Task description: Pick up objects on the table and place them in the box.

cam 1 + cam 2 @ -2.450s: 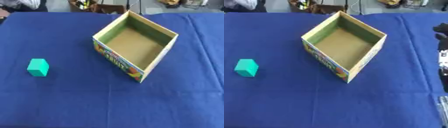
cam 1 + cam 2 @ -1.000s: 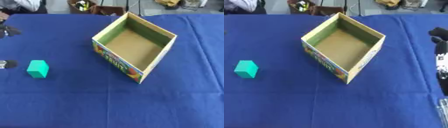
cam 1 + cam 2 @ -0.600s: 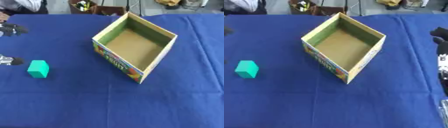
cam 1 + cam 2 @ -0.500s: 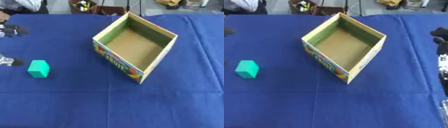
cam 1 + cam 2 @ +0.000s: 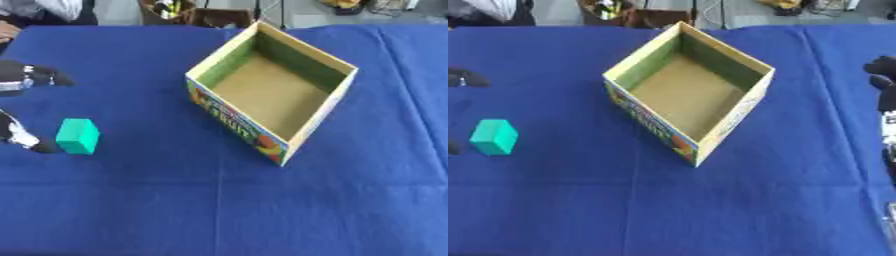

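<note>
Our left hand [image 5: 22, 80] sits at the left edge, spread wide, holding nothing: one finger above and one lower digit [image 5: 19, 136] just beside the green block [image 5: 78, 135], seemingly not touching it. The block sits on the blue tablecloth [image 5: 219, 210] just beyond the lower digit's tip, slightly to the hand's right. The open cardboard box [image 5: 273, 90] is well apart, further right of the hand, and looks empty inside. Our right hand [image 5: 883, 75] shows only partly at the right edge; we cannot tell how its fingers are set.

Risks, as we judge them: the lower digit may nudge the block sideways before the close, so the pinch catches a corner and it twists out. On the carry, the box's near wall [image 5: 236, 125] could catch a low block.
</note>
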Motion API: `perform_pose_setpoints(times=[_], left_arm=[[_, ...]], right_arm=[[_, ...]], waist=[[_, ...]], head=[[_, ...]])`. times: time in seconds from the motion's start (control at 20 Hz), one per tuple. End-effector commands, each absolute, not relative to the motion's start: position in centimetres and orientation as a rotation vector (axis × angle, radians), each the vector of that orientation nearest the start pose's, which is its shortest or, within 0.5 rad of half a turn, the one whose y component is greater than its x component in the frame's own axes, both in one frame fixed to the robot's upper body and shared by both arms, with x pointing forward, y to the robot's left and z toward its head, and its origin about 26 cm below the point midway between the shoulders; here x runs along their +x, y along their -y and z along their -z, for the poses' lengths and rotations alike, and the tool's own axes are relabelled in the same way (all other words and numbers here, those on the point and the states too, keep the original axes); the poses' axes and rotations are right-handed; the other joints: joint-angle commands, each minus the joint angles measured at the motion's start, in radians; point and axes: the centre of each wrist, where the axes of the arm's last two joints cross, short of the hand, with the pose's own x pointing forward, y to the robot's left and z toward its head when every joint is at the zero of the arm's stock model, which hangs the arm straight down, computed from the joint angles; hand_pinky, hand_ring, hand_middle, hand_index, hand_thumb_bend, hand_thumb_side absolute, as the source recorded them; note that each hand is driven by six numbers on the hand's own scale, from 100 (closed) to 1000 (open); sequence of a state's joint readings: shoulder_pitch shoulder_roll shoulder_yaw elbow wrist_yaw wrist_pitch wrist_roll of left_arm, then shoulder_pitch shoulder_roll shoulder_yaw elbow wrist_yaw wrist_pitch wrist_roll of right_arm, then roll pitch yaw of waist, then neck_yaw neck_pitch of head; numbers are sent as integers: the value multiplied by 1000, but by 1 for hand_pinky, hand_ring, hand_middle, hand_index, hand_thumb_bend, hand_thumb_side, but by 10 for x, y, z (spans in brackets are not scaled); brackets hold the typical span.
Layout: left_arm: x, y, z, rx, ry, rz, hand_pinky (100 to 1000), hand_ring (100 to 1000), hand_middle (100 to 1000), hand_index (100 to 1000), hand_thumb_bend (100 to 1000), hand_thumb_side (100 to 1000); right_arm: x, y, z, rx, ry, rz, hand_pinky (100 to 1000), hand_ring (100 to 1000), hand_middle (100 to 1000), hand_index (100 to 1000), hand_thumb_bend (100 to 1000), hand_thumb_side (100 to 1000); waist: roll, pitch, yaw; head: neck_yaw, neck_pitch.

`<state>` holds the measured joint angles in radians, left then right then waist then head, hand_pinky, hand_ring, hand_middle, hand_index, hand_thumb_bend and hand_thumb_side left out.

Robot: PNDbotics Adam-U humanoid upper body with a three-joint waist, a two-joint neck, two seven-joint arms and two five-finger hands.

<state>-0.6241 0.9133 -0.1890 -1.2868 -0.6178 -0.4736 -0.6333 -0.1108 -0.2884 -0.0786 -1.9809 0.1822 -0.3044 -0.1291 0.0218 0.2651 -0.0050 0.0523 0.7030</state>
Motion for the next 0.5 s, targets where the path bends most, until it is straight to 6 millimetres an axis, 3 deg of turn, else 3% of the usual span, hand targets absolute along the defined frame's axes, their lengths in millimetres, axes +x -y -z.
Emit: perform_pose_setpoints(times=[0.05,0.5], left_arm=[[395,-416,-241,768,1058,2017,821,883,895,1000,810,699],[409,-417,-229,661,1023,1985,802,865,893,1000,805,685]], right_arm=[[278,292,-155,-443,2425,-303,869,901,737,854,100,837],[279,290,-157,-434,2430,-301,872,901,736,854,100,838]], waist=[[0,-13,-2],[3,-5,-10]], head=[[7,5],[9,3]])
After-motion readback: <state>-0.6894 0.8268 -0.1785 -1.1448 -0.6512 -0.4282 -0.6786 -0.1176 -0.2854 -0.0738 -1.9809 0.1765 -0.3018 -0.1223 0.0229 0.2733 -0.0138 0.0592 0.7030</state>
